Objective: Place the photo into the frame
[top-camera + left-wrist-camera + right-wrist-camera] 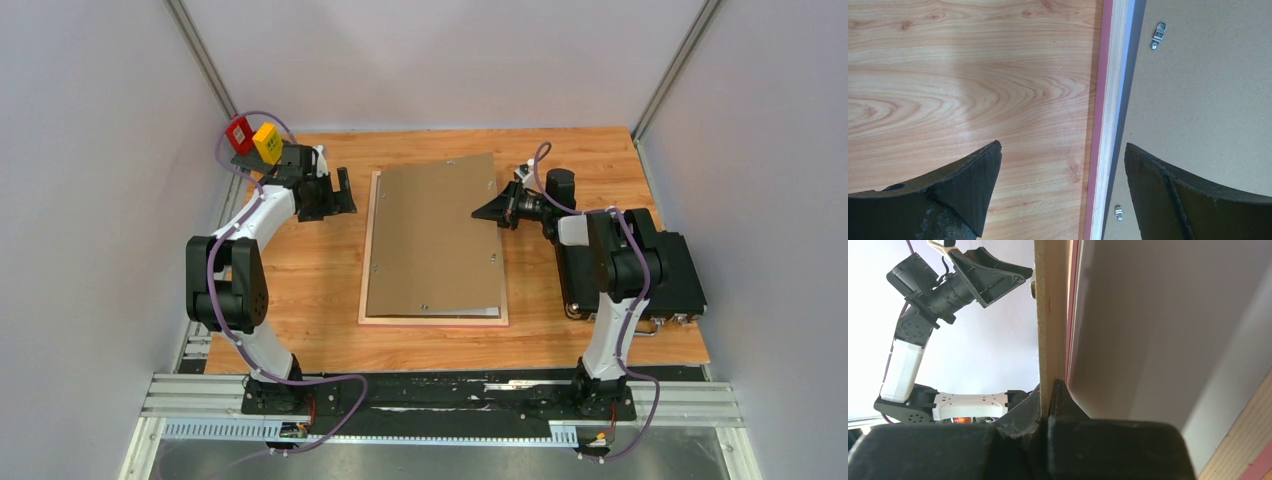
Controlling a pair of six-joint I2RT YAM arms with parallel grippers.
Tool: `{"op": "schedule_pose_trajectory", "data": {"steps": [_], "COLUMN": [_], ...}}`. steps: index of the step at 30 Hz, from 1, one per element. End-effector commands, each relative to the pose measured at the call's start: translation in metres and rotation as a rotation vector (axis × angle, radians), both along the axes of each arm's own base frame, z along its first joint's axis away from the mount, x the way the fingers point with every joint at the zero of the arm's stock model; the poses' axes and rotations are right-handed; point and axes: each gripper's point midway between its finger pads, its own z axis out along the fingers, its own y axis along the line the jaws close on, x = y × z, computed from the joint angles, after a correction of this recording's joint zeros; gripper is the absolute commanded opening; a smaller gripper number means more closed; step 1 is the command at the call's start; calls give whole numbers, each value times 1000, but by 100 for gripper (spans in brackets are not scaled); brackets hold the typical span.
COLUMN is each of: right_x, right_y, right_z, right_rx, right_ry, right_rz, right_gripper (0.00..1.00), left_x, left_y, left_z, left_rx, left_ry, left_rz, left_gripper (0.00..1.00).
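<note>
The frame [368, 250] lies face down; right gripper [492, 211] pinches the backing board [435, 235] (left gripper [1063, 146] gaping); photo apparently beneath, closing still to do.

Left arm [262, 215] is bending up and reaching forward, left gripper [343, 192] hanging wide open, pointing down. Right arm [615, 270] is folding inward, right gripper [480, 212] clamping tight on the backing board [430, 240] at its right edge.

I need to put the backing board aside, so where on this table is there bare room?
Bare table lies between the frame's left edge and the left arm, and in a strip along its near edge. The right side is crowded: black case and right arm.
</note>
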Motion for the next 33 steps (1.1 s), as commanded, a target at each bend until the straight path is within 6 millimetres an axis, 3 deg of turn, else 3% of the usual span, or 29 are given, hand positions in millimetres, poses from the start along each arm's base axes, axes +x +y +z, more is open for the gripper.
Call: {"op": "schedule_pose_trajectory", "data": {"steps": [1, 33], "right_x": [3, 4], "right_y": [4, 16], "right_z": [20, 8], "right_rx": [30, 30], "right_ry": [-75, -45], "right_rz": [44, 79], "right_gripper": [0, 0], "left_x": [4, 3], "left_y": [2, 2], "left_z": [19, 15], "left_rx": [-3, -4], "left_ry": [-57, -44], "left_rz": [-9, -13], "left_gripper": [99, 99]}}
